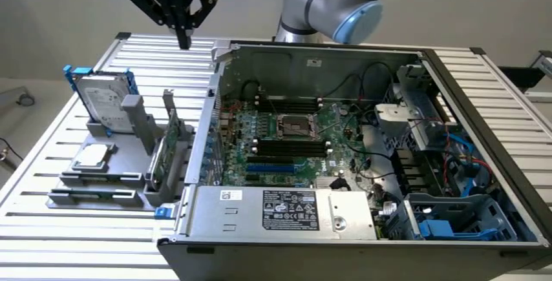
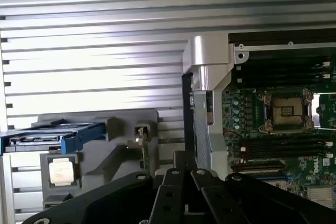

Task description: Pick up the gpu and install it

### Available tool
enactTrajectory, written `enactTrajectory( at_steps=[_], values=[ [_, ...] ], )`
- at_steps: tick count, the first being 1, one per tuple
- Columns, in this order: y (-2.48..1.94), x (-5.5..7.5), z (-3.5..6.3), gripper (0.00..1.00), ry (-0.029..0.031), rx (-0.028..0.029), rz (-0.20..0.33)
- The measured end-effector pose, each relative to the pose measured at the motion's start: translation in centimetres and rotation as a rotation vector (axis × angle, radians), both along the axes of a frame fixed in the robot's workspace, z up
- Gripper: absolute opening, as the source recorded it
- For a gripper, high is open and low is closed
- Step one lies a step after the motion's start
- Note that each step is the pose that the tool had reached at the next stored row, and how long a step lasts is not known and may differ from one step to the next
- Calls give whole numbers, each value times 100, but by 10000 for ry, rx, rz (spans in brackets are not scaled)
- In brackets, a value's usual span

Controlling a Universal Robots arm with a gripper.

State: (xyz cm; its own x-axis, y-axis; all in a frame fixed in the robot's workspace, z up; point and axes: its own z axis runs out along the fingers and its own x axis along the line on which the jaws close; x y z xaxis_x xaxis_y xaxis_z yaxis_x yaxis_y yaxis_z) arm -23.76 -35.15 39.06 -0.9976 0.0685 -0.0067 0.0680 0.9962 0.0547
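Nearest, an open computer case (image 1: pixel 470 97) lies on the slatted worktop (image 1: pixel 52 232). Just beside it, on the exterior view's left, a grey holder (image 1: pixel 103 179) carries a chip (image 1: pixel 93 156), a hard drive (image 1: pixel 102 100) and the gpu (image 1: pixel 170 148), which stands on edge next to the case wall. Farther back, the tool (image 1: pixel 183 41) hangs above the worktop, clenched on nothing, well apart from the gpu.

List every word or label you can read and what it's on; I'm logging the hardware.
"ROBOTIQ": on the black body of the gripper.
Power supply label: print too small to read.
White sticker beside it: too small to read.
Hard drive label: blurred, unreadable.
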Motion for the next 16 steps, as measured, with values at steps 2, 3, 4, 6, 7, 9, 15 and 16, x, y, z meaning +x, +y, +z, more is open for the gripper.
enactTrajectory(
  at_steps=[2,3,4,6,7,9,15,16],
  values=[
    [25,-72,0,11,52,-1,1],
    [34,-110,-1,11,84,-1,0],
    [37,-155,-6,11,114,-2,0],
    [37,-247,-24,11,150,-1,2],
    [36,-283,-33,11,174,-1,1],
    [30,-330,-48,11,232,-1,4],
    [-26,-393,-64,11,298,-1,55],
    [-43,-405,-64,11,298,-1,62]
  ],
)
